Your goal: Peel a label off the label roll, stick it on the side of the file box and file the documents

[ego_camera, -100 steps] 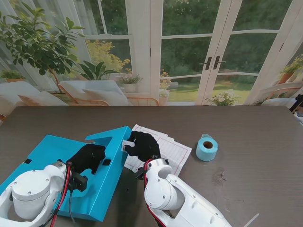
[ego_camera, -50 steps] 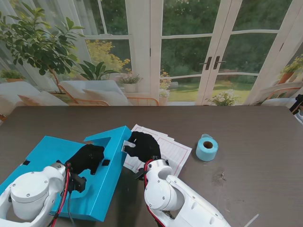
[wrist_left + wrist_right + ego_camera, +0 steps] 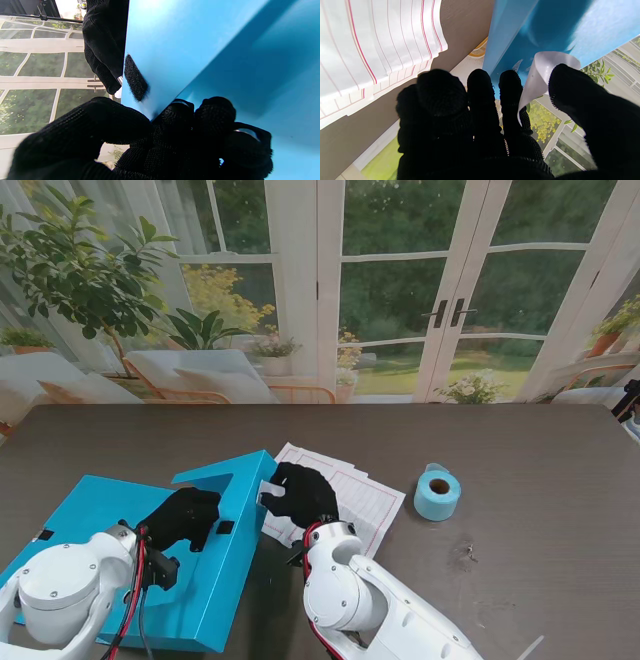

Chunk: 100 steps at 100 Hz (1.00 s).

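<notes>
The left robot hand (image 3: 185, 516) grips the raised flap of the blue file box (image 3: 110, 510) lying on the surface (image 3: 520, 460). The right robot hand (image 3: 300, 492) pinches a white label (image 3: 540, 75) against the box side, over the documents (image 3: 365, 500). The label roll (image 3: 437, 492) stands apart, to the right.

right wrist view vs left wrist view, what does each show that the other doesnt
Only the right wrist view shows the white label pinched in the right hand, curling close to the blue file box, plus the lined documents on the table. Only the left wrist view shows the left hand gripping the box's edge beside a black velcro patch. Both show the file box and the right hand's black fingers, which the left wrist view sees past the box's edge.
</notes>
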Tool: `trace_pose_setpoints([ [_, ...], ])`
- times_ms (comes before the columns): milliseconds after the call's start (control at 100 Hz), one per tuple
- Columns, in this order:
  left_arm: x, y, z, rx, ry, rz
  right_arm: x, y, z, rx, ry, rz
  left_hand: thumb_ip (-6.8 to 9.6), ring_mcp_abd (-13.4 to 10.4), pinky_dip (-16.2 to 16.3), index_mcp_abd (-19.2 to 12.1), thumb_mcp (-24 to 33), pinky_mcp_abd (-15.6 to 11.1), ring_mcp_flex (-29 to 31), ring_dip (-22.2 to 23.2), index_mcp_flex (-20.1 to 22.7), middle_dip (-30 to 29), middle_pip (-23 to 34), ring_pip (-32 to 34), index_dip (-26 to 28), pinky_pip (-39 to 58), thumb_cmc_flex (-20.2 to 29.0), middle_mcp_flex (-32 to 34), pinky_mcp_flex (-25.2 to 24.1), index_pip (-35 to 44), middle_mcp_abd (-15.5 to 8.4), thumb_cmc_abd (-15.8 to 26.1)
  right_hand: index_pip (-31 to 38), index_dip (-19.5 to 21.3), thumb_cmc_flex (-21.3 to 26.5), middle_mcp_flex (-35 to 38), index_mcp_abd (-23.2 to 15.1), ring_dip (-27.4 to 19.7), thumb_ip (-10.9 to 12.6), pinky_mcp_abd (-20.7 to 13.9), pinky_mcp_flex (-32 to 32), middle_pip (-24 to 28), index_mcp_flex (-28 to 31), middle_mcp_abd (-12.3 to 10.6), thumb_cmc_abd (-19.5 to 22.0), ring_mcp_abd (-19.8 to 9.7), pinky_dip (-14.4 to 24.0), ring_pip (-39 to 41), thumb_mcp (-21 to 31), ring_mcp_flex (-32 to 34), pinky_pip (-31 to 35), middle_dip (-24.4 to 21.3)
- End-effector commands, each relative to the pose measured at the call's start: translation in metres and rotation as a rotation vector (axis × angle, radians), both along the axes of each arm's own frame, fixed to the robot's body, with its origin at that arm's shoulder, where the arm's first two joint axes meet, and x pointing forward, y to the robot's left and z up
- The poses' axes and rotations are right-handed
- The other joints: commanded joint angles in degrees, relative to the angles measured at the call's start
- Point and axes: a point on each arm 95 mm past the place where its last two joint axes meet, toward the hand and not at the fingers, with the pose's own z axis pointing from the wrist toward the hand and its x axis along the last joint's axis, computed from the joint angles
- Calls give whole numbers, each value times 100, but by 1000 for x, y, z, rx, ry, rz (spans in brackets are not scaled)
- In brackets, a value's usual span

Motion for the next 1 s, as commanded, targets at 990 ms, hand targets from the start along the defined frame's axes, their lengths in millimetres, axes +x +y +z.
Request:
trace_pose_setpoints([
  [990, 3, 1, 0, -56, -40, -131, -22, 14, -13, 55, 42, 77, 175, 322, -85, -44, 185, -248, -117, 229, 384, 265, 70, 206, 66, 80, 402, 293, -203, 70, -471, -334, -12, -437, 163, -197, -256, -15, -495, -128, -223, 28, -149, 40, -5, 69, 147, 6, -36, -93, 268, -128],
])
